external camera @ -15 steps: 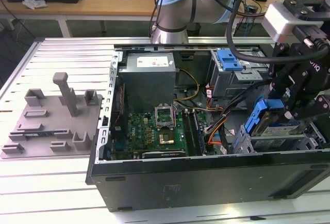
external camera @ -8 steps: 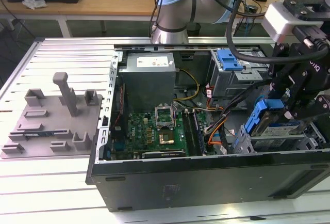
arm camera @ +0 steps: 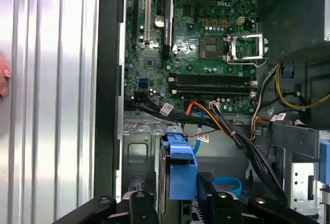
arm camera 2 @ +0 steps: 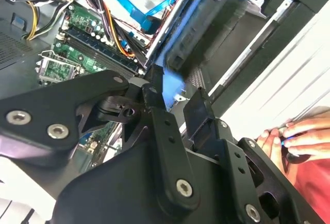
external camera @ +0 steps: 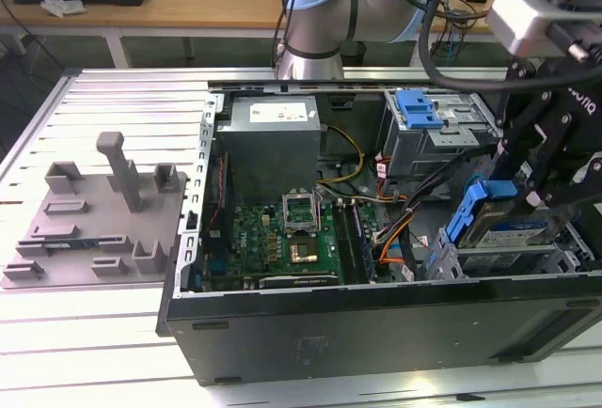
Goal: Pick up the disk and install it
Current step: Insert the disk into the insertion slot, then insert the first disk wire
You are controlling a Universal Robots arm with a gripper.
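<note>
Exterior view: tool (external camera: 519,199) at 3 o'clock, narrow, clamped on the disk (external camera: 508,231); disk is at the drive cage (external camera: 499,262) in the case (external camera: 376,323) corner at 4 o'clock, blue frame end facing 9 o'clock toward the motherboard (external camera: 292,239); can't tell if it's seated in the rails; first wrist view: disk edge-on between the 2 fingers (arm camera: 142,203), blue frame end sticking out past them, orange and black cables (arm camera: 227,126) just beyond it; power-supply box (external camera: 273,140) at 12 o'clock of the motherboard; another cage (external camera: 451,140) with a blue latch (external camera: 419,107) at 1 o'clock; grey fixture (external camera: 94,220) on the surface (external camera: 94,98) at 9 o'clock, well apart from the case; second wrist view: a person's hand (arm camera 2: 296,136) near the case's outer wall.
</note>
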